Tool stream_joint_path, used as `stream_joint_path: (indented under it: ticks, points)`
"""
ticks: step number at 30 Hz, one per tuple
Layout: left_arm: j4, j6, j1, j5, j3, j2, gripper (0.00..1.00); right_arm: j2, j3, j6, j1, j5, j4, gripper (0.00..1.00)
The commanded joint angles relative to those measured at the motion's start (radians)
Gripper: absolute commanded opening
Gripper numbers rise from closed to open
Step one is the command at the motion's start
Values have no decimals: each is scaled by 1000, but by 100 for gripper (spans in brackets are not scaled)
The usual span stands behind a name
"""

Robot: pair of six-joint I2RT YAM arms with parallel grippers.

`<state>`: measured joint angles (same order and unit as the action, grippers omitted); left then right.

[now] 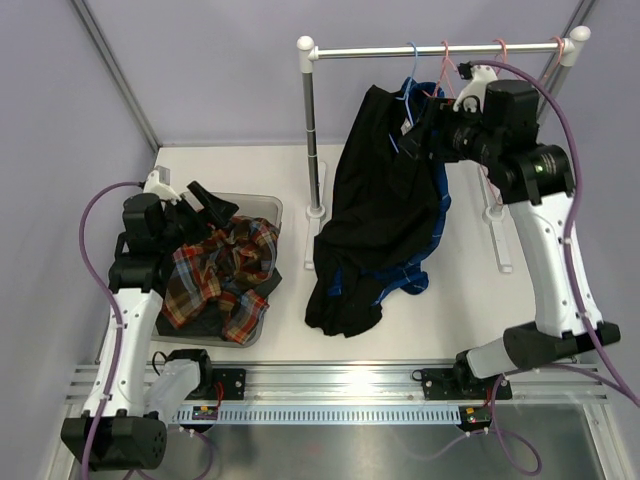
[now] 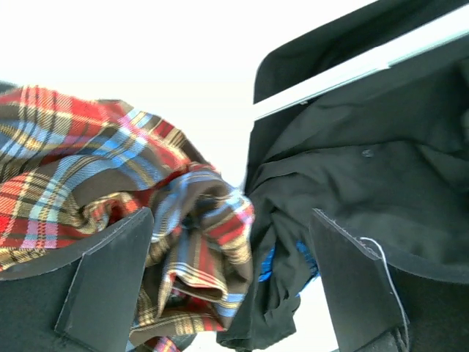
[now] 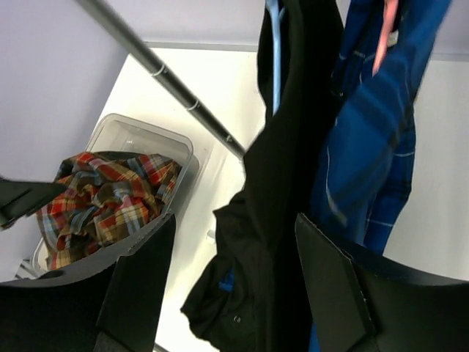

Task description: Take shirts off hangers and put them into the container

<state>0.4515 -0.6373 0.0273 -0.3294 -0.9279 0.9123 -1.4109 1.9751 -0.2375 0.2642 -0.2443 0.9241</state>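
The red plaid shirt (image 1: 222, 272) lies crumpled in the grey container (image 1: 268, 207), with dark fabric showing under its right edge. My left gripper (image 1: 208, 203) hovers open over the tub's back left corner; in the left wrist view the plaid shirt (image 2: 95, 161) spreads below the open left gripper (image 2: 229, 220). The black shirt (image 1: 380, 210) hangs from a blue hanger (image 1: 412, 52), and the blue checked shirt (image 1: 437, 215) hangs behind it on a pink hanger (image 1: 447, 52). My right gripper (image 1: 415, 140) is up at the black shirt's collar, open, with the black shirt (image 3: 286, 183) between its spread fingers (image 3: 146, 271).
A white and silver rail stand (image 1: 350, 51) crosses the back of the table, its left post (image 1: 311, 130) standing just right of the container. Two more pink hangers (image 1: 500, 48) hang bare at the rail's right end. The black shirt's hem pools on the table.
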Motion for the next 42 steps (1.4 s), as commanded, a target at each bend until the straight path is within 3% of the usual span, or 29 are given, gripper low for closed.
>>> stream_joint_path:
  ticks: [1,6,8,10,14,18,21,23,26,34,37,42]
  points:
    - [0,47,-1,-74,-66,-42,91,-87,88,53,27,40,-28,74]
    - [-134,79,-32,-282,-95,-63,95,-163,94,127,84,202,-25,68]
    - [-140,114,-90,-326,-155,-52,94,-166,64,142,108,240,-34,46]
    - [-81,198,-188,-278,-222,0,91,-146,19,162,159,338,-65,25]
    - [22,303,-378,-197,-443,157,90,-125,16,205,225,410,-93,27]
    - [38,332,-515,-50,-509,260,89,-164,155,224,230,433,-39,28]
    - [20,334,-602,38,-496,278,89,-200,280,265,233,457,22,17]
    - [0,326,-641,65,-483,278,89,-220,346,289,233,482,48,0]
    - [-10,321,-681,87,-471,274,89,-241,444,299,234,475,67,0]
    - [12,381,-796,151,-583,258,89,-197,453,259,234,395,65,0]
    - [25,413,-803,159,-666,286,89,-110,328,199,244,332,61,0]
    - [133,487,-805,161,-958,428,89,88,-23,86,251,160,-36,0]
